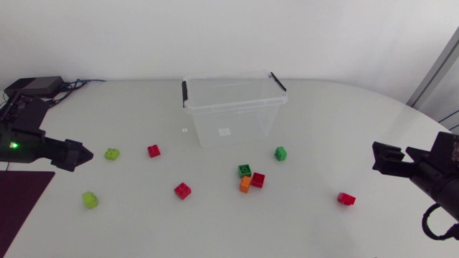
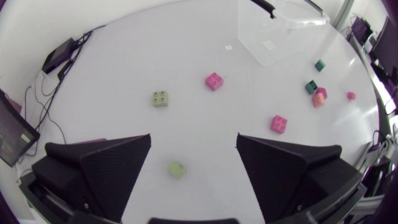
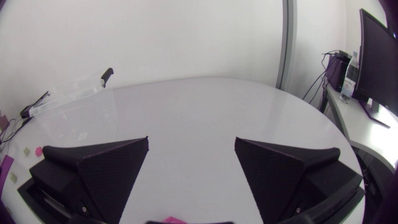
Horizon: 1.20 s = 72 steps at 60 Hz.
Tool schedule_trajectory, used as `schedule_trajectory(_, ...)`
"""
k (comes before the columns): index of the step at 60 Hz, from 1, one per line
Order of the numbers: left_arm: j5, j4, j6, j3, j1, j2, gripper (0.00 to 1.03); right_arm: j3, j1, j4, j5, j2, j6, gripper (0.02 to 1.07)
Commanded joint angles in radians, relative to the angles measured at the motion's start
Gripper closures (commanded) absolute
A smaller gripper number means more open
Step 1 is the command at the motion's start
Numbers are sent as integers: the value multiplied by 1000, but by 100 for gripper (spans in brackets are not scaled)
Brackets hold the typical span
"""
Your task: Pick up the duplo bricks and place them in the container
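Note:
The clear plastic container (image 1: 229,109) with black handles stands at the back middle, with no lid on it. Several duplo bricks lie on the white table in front of it: two lime ones (image 1: 112,153) (image 1: 90,200), red ones (image 1: 153,150) (image 1: 183,190) (image 1: 346,198), a green one (image 1: 280,153), and a green, orange and red cluster (image 1: 249,179). My left gripper (image 1: 84,154) hovers open at the left; in its wrist view a lime brick (image 2: 177,169) lies on the table below the gap between its fingers. My right gripper (image 1: 377,155) stands open at the right, holding nothing.
A dark mat (image 1: 21,208) lies at the table's front left corner. A black box with cables (image 1: 39,86) sits at the back left. A small white tag (image 1: 184,130) lies beside the container.

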Motion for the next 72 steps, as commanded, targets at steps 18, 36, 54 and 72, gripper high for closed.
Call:
schedule_trajectory(18, 6, 34, 596, -58, 153, 246, 7, 62, -48, -98, -98, 116, -111, 7)
schedule_trajectory(36, 49, 83, 941, -129, 239, 335, 10, 57, 4, -328, -138, -61, -318, 7)
schedule_trajectory(54, 77, 106, 1094, -129, 279, 461, 15, 168, 104, -528, -89, 4, -441, 7)
schedule_trajectory(72, 106, 124, 1087, -121, 254, 546, 21, 133, 167, -502, -109, -30, -488, 9)
